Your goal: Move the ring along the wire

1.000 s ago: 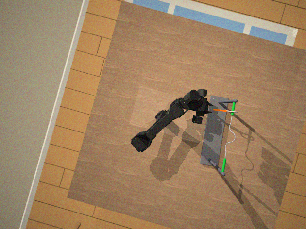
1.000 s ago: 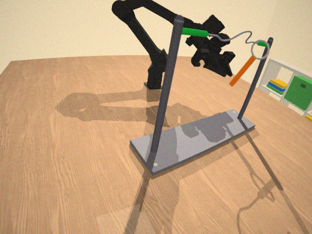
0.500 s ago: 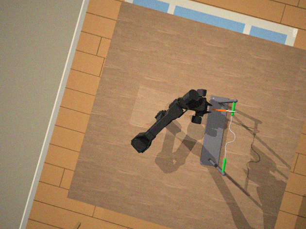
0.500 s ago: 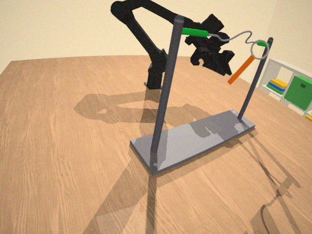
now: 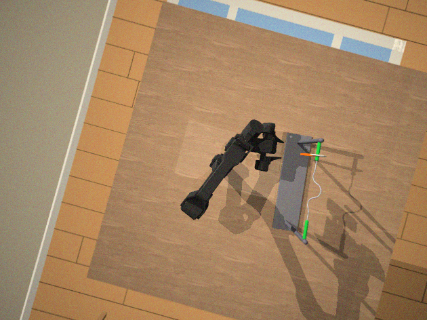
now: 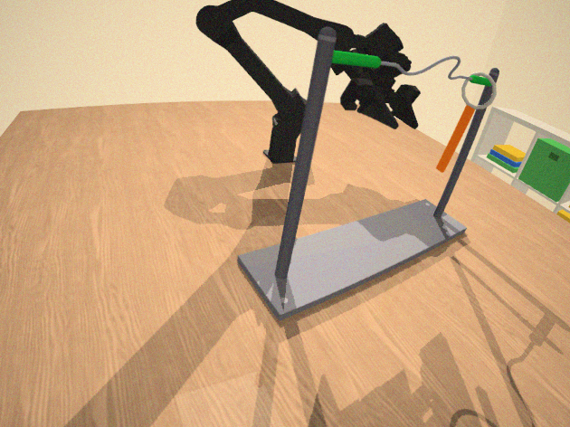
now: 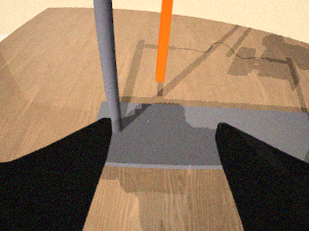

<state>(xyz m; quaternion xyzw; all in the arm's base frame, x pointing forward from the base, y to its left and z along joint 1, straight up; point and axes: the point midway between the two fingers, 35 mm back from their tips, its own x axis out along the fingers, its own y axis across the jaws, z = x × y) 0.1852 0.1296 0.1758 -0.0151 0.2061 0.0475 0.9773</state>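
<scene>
The ring (image 5: 322, 156) (image 6: 462, 91) hangs around the green part (image 5: 318, 148) (image 6: 479, 80) next to the post (image 5: 310, 142) (image 6: 460, 163) (image 7: 104, 37) at the top in the top view. Its orange handle (image 5: 305, 154) (image 6: 455, 139) (image 7: 164, 32) hangs down freely. My gripper (image 5: 282, 150) (image 6: 406, 126) (image 7: 164, 128) is open and empty, apart from the handle, on the arm's side of it. The thin grey wire (image 5: 320, 190) (image 6: 414, 73) leads to the other green part (image 5: 305, 229) (image 6: 356, 59), where no ring hangs.
The other post (image 5: 296, 233) (image 6: 306, 147) stands at the far end of the grey base (image 5: 291, 198) (image 6: 351, 265) (image 7: 162, 145). In the wrist view the near post rises left of the handle. A shelf with a green box (image 6: 546, 168) is in the background.
</scene>
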